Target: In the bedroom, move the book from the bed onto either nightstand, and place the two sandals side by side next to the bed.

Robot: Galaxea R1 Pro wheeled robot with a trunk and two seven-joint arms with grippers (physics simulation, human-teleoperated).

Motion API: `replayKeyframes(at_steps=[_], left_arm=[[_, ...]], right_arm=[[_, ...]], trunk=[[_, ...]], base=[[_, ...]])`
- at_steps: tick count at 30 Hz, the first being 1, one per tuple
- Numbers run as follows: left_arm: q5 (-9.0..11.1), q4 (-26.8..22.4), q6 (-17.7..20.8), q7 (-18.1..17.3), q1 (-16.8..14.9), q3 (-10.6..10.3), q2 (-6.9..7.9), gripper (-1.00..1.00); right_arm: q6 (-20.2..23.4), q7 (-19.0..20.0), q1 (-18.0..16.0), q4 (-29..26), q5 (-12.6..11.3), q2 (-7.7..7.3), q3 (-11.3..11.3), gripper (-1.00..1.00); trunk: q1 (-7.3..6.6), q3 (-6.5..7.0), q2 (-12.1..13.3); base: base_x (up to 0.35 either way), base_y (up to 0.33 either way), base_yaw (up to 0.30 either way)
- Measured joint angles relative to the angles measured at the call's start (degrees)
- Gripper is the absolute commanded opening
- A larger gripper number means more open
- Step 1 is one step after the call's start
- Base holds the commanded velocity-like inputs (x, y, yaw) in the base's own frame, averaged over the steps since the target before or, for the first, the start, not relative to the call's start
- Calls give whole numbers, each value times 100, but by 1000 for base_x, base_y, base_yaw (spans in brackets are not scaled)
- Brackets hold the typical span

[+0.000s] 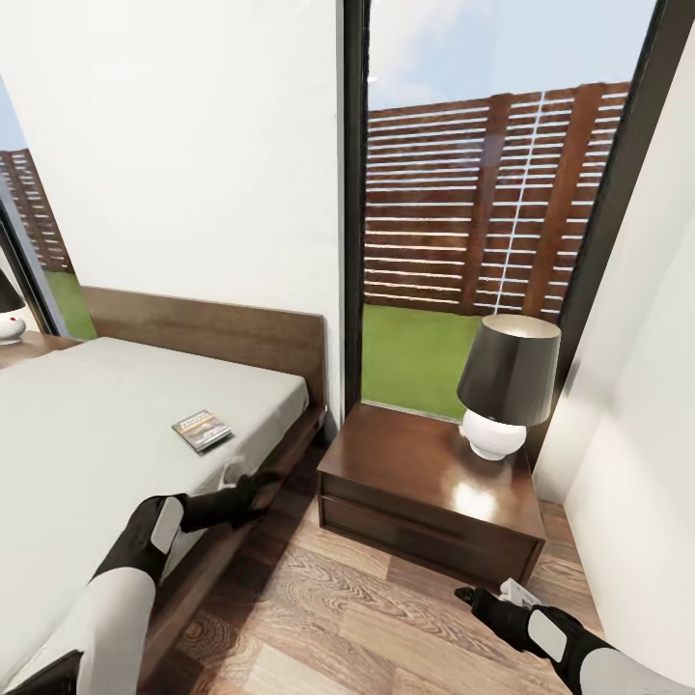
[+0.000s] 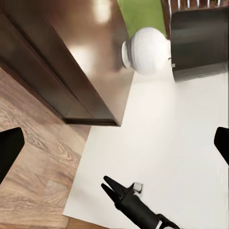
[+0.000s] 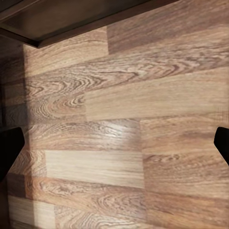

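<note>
Book first: the small thin paperback with a dark cover and pale title band (image 1: 203,430) lies flat on the smooth light-grey mattress of the low dark-brown wooden bed (image 1: 87,454), close to the mattress's right edge and not far from the plain headboard. From the head view, the left gripper (image 1: 253,485) hangs over the bed's side rail just below and to the right of the book, near it but not touching; it would have to reach forward and a little leftward to come over it. The book's long axis looks to run diagonally across the mattress, though it is too small to be sure. The left arm is plainly the nearer one. The right gripper (image 1: 468,597) is low over the wood-plank floor (image 1: 367,618), in front of the glossy dark-brown two-drawer nightstand (image 1: 425,483), well apart from the book. Both grippers stand spread with nothing between their fingers, judging by the dark fingertips at the edges of each wrist view. The nightstand top carries a white-based lamp with a dark shade (image 1: 504,396) toward its right, leaving bare surface on the bed side, likely where the book should go.
</note>
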Motion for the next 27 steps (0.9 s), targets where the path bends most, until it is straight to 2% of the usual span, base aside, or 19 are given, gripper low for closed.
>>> replayKeyframes(at_steps=[4,5,8,15,21,27], left_arm=[[38,148,20,-2,-477,-1,116,100],[68,301,31,0,-733,-1,190,100],[62,669,32,3,-1201,-4,326,100],[46,1832,16,85,-2377,1,746,100],[-9,2378,5,565,-3171,30,1155,100],[-27,2532,6,1111,-3591,41,1598,100]], right_arm=[[0,-22,0,0,2,57,1,100],[-2,-41,0,0,3,101,6,100],[-2,-54,0,0,4,167,10,100],[9,-1,0,-3,12,229,14,100],[13,246,0,-12,20,263,22,100],[19,829,0,-15,32,269,28,100]], trunk=[[0,0,0],[0,1,0],[0,0,0],[0,0,0],[0,0,0],[0,0,0]], base=[[0,0,0],[0,0,0],[0,0,0],[0,0,0],[0,0,0],[0,0,0]])
